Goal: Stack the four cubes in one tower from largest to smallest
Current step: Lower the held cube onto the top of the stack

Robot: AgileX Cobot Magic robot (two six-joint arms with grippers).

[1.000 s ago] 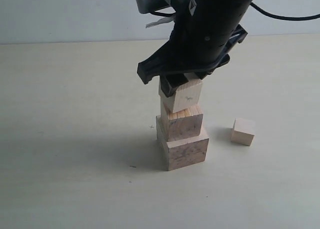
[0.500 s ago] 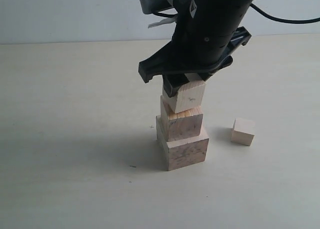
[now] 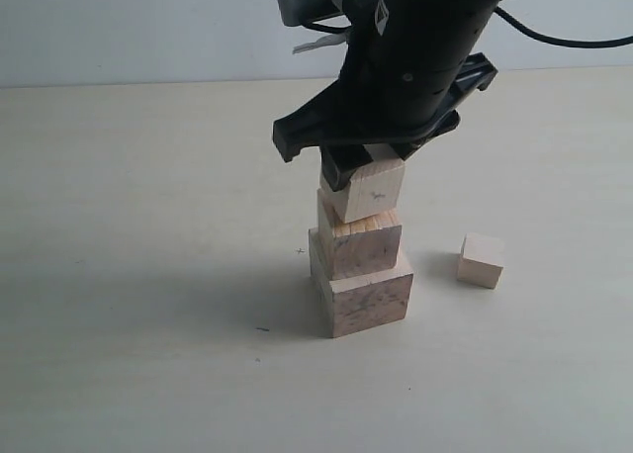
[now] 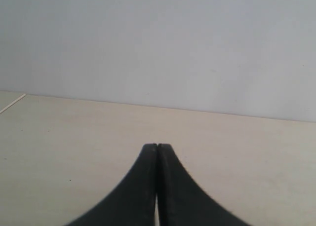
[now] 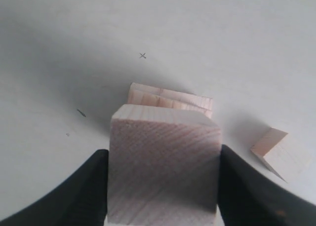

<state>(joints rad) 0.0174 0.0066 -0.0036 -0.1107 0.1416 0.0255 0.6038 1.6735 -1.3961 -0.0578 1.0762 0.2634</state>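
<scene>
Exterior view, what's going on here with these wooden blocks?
The right gripper is clamped on the third cube, a pale one. It holds that cube slightly tilted, right on top of the second cube, which sits on the largest cube. Whether it is fully seated is unclear. The smallest cube lies alone on the table beside them, not yet placed. The left gripper is shut and empty, away from the cubes.

Right arm (image 3: 425, 57) matte blk w/ silver collar (image 3: 302, 2), white label (image 3: 379, 14), blk cable (image 3: 564, 36); right tool (image 3: 363, 176) & left tool (image 4: 157, 154) blk, curved tapering fingers.
</scene>
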